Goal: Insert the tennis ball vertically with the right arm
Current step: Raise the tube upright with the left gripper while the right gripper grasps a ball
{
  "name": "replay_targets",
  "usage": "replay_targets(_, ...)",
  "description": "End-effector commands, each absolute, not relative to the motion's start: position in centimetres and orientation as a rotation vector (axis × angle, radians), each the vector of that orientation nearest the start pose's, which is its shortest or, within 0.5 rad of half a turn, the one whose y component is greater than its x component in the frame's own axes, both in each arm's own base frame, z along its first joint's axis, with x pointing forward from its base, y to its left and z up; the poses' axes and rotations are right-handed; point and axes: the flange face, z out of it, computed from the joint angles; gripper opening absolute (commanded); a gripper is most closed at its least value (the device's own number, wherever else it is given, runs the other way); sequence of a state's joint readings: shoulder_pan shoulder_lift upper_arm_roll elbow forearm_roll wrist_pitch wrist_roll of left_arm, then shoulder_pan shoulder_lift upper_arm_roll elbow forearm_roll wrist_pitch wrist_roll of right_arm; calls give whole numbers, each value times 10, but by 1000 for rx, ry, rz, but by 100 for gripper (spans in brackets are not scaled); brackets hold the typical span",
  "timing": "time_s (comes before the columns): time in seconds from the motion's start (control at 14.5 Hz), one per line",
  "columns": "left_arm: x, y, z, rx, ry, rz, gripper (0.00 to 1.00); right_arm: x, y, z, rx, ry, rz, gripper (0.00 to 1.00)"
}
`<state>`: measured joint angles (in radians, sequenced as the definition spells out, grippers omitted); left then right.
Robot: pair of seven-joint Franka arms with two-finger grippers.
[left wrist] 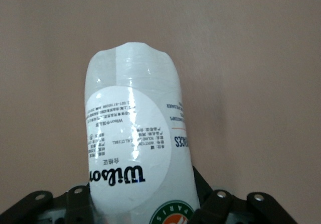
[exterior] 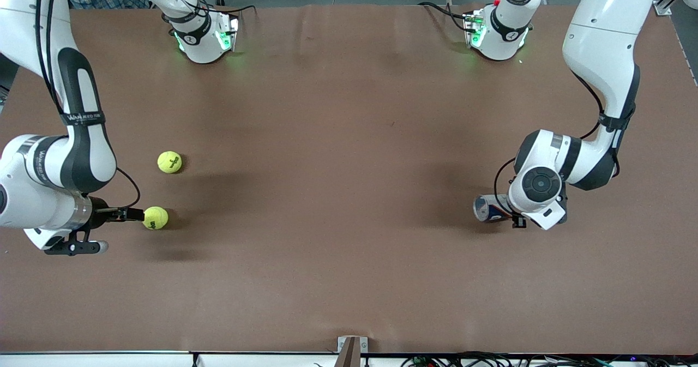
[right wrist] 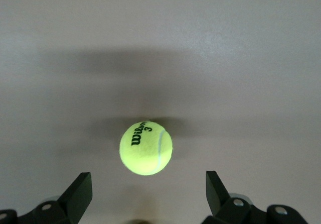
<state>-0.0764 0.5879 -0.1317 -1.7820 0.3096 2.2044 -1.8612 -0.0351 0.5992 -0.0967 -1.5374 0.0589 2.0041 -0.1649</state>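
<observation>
A yellow tennis ball (exterior: 155, 217) lies on the brown table toward the right arm's end. My right gripper (exterior: 131, 215) is well above it, just short of it, fingers wide open and empty. In the right wrist view the ball (right wrist: 146, 148) sits just ahead of the open fingertips (right wrist: 80, 184), not between them. A second tennis ball (exterior: 169, 162) lies farther from the front camera. My left gripper (exterior: 515, 215) is shut on a tennis ball can (exterior: 488, 209), held on its side low over the table toward the left arm's end. The can's white label (left wrist: 133, 138) fills the lower middle of the left wrist view.
The brown table (exterior: 338, 165) has only the two balls and the can on it. The arm bases (exterior: 204, 34) stand along the edge farthest from the front camera. A small bracket (exterior: 351, 348) sits at the nearest edge.
</observation>
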Motion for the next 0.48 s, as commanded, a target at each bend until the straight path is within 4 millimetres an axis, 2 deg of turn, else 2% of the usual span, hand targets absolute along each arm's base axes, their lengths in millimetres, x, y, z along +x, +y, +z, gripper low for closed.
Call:
replay_targets(0.0,632,-150,248,-2276,-1961,34,65,685,-71,284,-3105,-59,204,100)
replay_targets(0.28,638,-203,274,-2406,-2031,244,64,689,-72,254,-3115,-61,192,100)
replay_targets(0.41,633,-230,283,-2470,-2038,381,63,688,-72,248,-3113,-61,210,100)
